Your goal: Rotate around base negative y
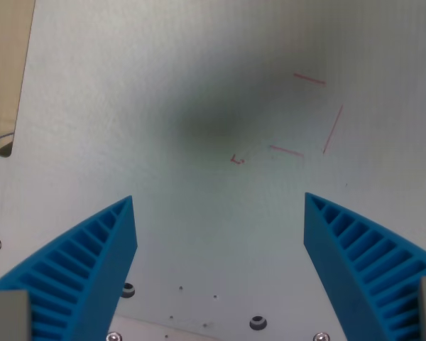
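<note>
From my station I see the gripper (220,202) spread wide, its jaws well apart with nothing between them. Each of the two blue fingers (92,266) is a ribbed plastic wedge, slotted along its outer face and tapering to a blunt tip, one rising from the wrist view's left lower corner and the other from the right. Below them lies the tabletop (199,85), a smooth, matte, pale grey sheet with a soft dark shadow pooled near its middle. Thin red pen strokes (309,78) mark it toward the wrist view's right, short straight lines and a small hooked mark. Round dark screw holes (258,323) with light rims dot the near edge. At the upper left a tan wooden strip (7,64) borders the sheet. The task names no object; I see only the gripper over bare tabletop.
</note>
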`<state>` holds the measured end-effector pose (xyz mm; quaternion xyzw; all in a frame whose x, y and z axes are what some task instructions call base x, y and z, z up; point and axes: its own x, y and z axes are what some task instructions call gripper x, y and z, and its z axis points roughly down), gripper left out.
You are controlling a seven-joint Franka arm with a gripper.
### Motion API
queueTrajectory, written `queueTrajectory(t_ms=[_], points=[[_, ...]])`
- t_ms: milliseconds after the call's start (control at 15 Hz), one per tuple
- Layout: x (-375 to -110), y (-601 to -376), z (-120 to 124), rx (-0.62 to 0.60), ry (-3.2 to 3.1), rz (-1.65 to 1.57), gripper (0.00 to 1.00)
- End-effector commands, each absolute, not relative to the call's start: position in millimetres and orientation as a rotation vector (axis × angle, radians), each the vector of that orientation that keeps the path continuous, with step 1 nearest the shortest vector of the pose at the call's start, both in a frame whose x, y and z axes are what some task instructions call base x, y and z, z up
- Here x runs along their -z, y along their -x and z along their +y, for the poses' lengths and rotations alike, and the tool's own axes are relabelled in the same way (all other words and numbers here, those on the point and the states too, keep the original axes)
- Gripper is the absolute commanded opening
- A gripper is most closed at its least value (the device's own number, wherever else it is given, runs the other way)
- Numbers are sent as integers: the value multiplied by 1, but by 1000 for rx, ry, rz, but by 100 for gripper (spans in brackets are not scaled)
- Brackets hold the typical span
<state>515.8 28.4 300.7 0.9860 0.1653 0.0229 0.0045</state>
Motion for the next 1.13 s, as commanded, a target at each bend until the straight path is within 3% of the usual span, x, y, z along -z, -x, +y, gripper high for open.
queueTrajectory(t_ms=[67,1133], points=[[-300,-504,28,-392,-3027,507,100],[-300,-504,28,-666,-2949,495,100]])
